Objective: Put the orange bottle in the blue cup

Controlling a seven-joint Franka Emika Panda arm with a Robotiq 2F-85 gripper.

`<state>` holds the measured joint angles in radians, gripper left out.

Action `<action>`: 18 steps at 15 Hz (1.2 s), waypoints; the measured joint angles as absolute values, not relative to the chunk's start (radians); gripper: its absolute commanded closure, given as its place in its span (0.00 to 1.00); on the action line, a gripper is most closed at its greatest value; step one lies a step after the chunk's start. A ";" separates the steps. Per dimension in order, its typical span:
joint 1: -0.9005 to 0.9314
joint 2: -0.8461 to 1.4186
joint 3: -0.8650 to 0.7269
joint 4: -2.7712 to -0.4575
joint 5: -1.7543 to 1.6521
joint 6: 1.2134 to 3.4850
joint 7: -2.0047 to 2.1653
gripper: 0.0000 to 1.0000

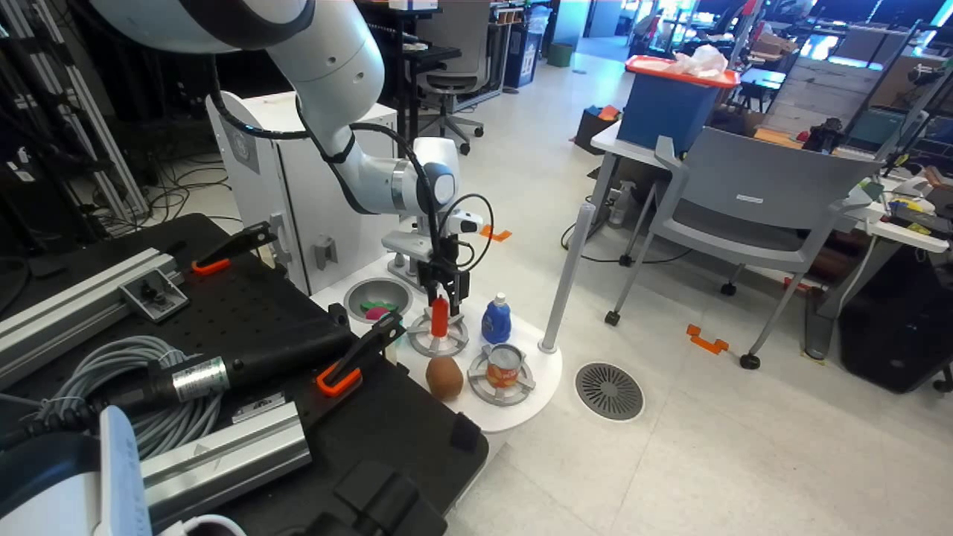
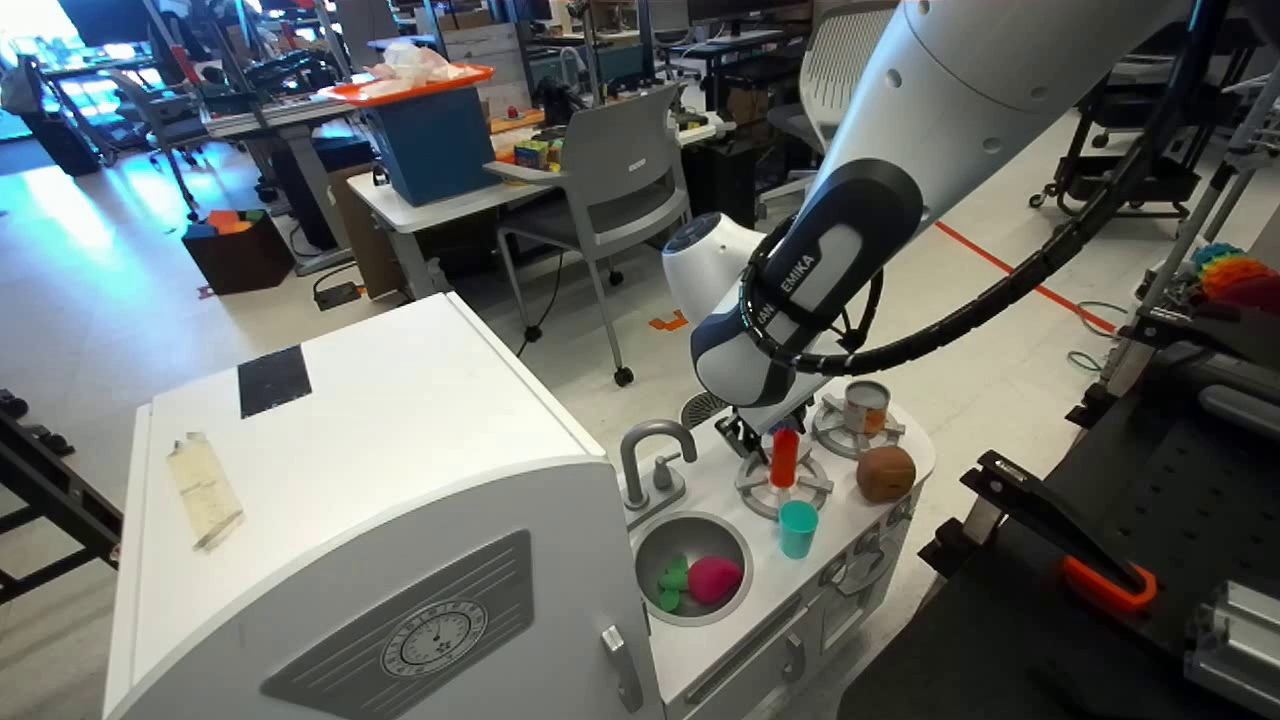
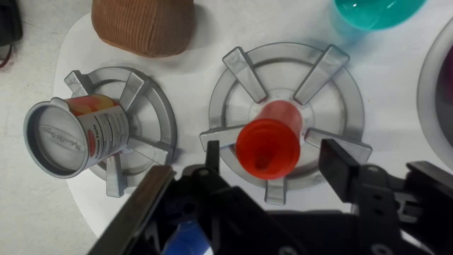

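Gripper (image 3: 274, 162) gaping wide, fingers (image 3: 333, 168) either side of the red bottle (image 3: 268, 143) in the wrist view, bottle upright on a burner (image 3: 354, 106), teal cup (image 2: 798, 532) standing near it, can (image 3: 106, 131) on the next burner (image 3: 168, 117)

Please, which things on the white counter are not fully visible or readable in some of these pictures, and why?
Turquoise cup: cut off by the wrist view's top edge; in an exterior view, mostly hidden behind a black clamp.
Blue bottle: mostly covered by the gripper in the wrist view.
Sink: cut off by the wrist view's right edge.
Can: small print too blurred to read in the wrist view.
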<state>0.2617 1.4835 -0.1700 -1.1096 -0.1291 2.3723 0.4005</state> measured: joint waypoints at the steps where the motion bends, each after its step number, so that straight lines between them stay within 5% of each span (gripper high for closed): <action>1: 0.262 1.484 -0.170 -1.109 -0.130 2.367 0.405 0.66; 3: 0.263 1.484 -0.170 -1.110 -0.131 2.351 0.411 0.81; 6: 0.272 1.482 -0.163 -1.106 -0.130 2.337 0.415 0.86; 18: 0.296 1.156 -0.041 -1.443 -0.120 2.338 0.334 0.87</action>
<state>0.2960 1.1565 -0.0408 -1.4427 -0.1201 2.3378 0.3344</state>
